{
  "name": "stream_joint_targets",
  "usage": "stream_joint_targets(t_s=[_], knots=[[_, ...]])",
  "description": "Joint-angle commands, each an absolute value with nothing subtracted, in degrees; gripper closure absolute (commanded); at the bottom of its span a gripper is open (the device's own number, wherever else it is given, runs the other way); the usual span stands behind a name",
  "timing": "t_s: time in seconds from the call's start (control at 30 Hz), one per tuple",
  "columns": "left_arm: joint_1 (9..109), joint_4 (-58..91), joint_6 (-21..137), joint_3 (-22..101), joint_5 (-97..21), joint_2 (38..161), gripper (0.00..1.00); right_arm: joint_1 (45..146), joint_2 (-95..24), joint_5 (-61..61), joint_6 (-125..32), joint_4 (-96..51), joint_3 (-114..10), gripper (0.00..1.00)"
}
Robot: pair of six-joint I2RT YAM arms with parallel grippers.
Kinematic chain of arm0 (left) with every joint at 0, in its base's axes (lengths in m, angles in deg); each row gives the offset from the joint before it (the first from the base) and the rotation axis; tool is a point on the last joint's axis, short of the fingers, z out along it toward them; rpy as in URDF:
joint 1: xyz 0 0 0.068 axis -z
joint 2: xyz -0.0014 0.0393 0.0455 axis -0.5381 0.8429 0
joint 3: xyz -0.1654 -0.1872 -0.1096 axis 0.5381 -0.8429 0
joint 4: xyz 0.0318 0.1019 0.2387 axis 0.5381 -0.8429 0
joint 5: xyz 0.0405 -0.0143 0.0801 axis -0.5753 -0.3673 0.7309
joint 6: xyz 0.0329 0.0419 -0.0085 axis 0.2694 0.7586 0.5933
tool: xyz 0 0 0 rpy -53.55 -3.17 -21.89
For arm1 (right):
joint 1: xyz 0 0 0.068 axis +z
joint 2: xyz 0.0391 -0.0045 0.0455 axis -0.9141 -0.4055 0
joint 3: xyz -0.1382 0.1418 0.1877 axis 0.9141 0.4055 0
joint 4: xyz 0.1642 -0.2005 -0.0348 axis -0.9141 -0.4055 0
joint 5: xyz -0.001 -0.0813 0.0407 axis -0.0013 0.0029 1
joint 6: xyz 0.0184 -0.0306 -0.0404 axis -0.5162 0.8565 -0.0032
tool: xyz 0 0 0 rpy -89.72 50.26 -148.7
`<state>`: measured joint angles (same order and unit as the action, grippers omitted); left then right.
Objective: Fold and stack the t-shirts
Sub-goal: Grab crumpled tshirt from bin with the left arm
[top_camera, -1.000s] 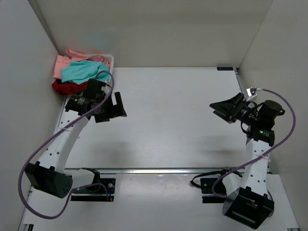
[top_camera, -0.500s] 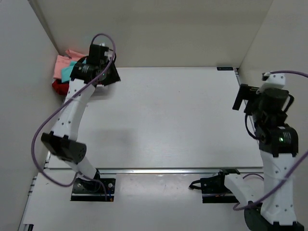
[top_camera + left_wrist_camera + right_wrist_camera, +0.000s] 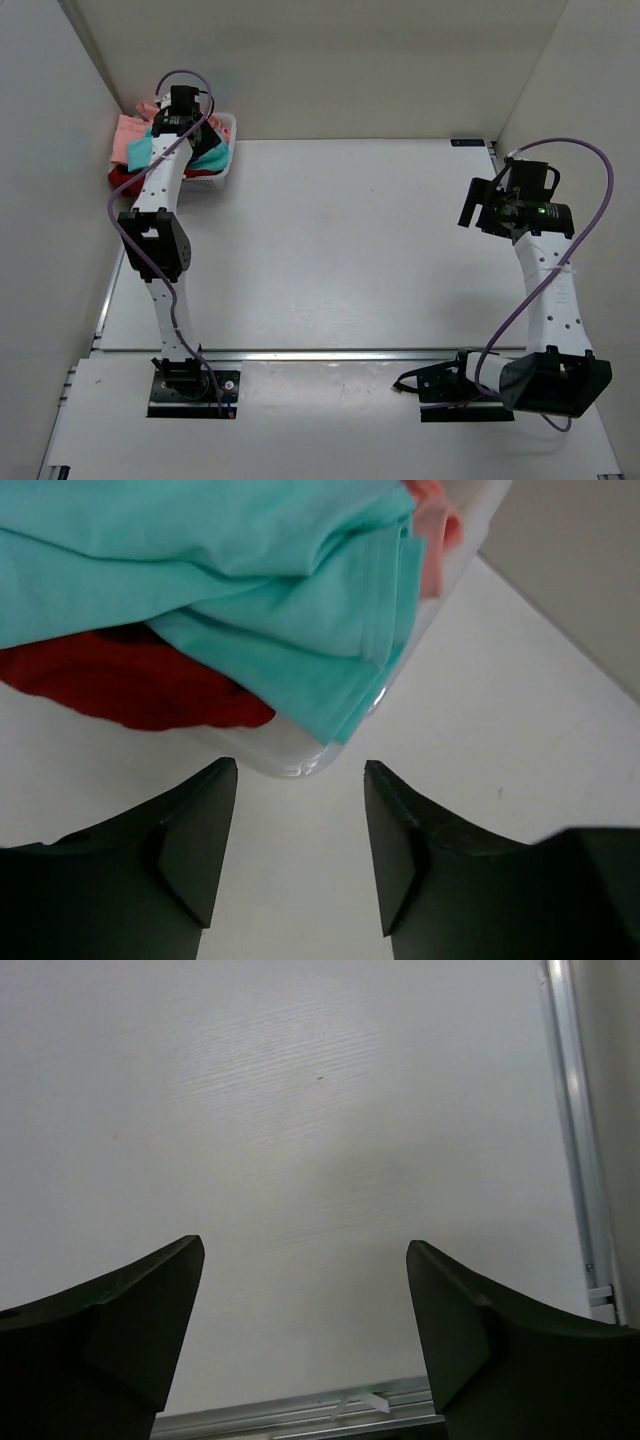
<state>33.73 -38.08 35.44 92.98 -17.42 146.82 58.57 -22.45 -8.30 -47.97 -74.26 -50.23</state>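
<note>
The three t-shirts lie crumpled in a white basket (image 3: 228, 128) in the far left corner. The teal shirt (image 3: 212, 156) is on top, the salmon pink one (image 3: 127, 140) is at the back left, and the dark red one (image 3: 122, 178) hangs at the front left. My left gripper (image 3: 195, 135) is open and empty just above the basket. In the left wrist view the left gripper (image 3: 298, 772) is over the basket rim (image 3: 290, 762), with the teal shirt (image 3: 250, 580), dark red shirt (image 3: 120, 685) and pink shirt (image 3: 437, 515) ahead. My right gripper (image 3: 473, 203) is open and empty above bare table at the right, as the right wrist view (image 3: 305, 1248) also shows.
Tall pale walls close in the table at the left, back and right. A metal rail (image 3: 330, 353) runs along the near edge and also shows in the right wrist view (image 3: 330, 1412). Another rail (image 3: 575, 1140) runs along the table's right edge.
My left arm has stretched toward the far left corner, bringing its gripper from the table to just over the basket. My right arm has turned and shifted, its gripper still open.
</note>
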Motion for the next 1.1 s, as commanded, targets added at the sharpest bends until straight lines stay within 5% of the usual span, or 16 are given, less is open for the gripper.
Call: stream_joint_targets(t_s=[0.0,0.3,0.53,0.57,0.6,0.67,0.7,0.73,0.77,0.83,0.93,1.07], knots=[[33.97,-26.13,35.95,93.21,-12.41,144.50,0.34,57.57,-22.71,-5.05,-49.64,-72.77,-50.03,0.18],[29.48,-23.73,27.50,101.03,-14.42,157.93,0.28,45.86,-21.57,4.37,-53.51,-68.82,-44.16,0.01],[26.67,-22.34,25.66,103.32,-17.22,166.03,0.20,47.26,-21.22,1.73,-56.50,-66.71,-42.04,0.02],[26.32,-22.16,25.57,104.28,-18.11,166.65,0.27,47.88,-21.04,0.59,-56.76,-67.23,-42.21,0.02],[26.06,-22.59,25.22,106.38,-18.29,168.40,0.37,48.67,-21.39,-0.03,-56.85,-68.02,-42.74,0.04],[25.53,-24.35,23.46,111.02,-19.78,171.57,0.75,49.20,-21.40,0.22,-58.16,-69.26,-43.53,0.12],[25.79,-24.96,23.46,113.49,-20.05,171.93,0.81,49.99,-21.22,-0.12,-58.08,-69.78,-43.62,0.17],[25.79,-25.40,22.85,114.82,-19.96,172.54,0.90,50.17,-21.22,0.22,-58.34,-69.70,-43.36,0.38],[25.70,-25.06,22.84,116.05,-20.05,171.76,0.95,50.26,-20.70,0.40,-58.87,-69.70,-43.01,0.47],[25.97,-24.27,22.67,115.81,-19.62,169.05,1.00,49.65,-20.60,1.01,-58.44,-69.87,-42.74,0.65],[26.84,-22.42,22.23,109.68,-16.99,161.77,1.00,48.59,-21.65,0.59,-56.16,-70.13,-43.00,0.78],[27.90,-19.36,22.75,100.88,-12.32,147.71,1.00,48.15,-18.77,-2.23,-52.74,-68.73,-41.61,0.80]])
